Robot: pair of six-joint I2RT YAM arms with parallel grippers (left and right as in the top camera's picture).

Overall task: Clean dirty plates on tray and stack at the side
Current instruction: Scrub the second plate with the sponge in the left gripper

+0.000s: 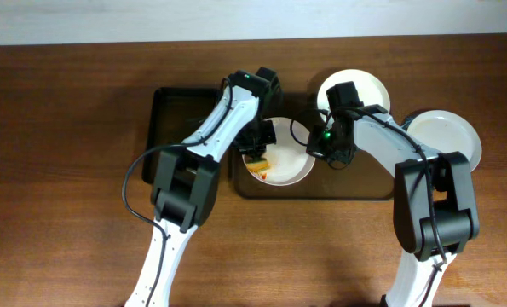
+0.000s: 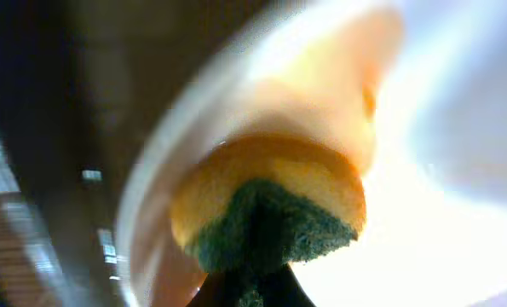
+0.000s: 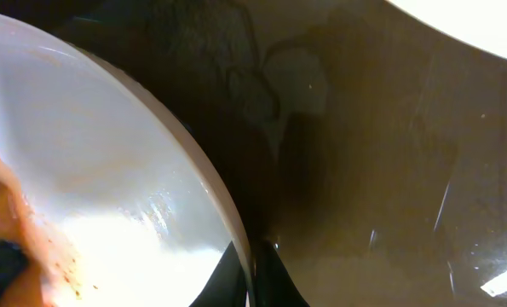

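Observation:
A dirty white plate (image 1: 289, 164) with orange sauce smears lies on the dark tray (image 1: 355, 188). My left gripper (image 1: 259, 147) is shut on a yellow-and-green sponge (image 2: 268, 209) and presses it onto the plate's left side (image 2: 458, 239). My right gripper (image 1: 321, 152) is shut on the plate's right rim (image 3: 227, 213), one finger on each side. A second white plate (image 1: 368, 85) lies at the tray's back edge. A clean white plate (image 1: 451, 136) sits on the table to the right of the tray.
A black rectangular bin (image 1: 172, 115) stands left of the tray, under my left arm. The brown wooden table (image 1: 66, 170) spreads around on all sides. The tray's bare floor (image 3: 381, 170) shows wet marks.

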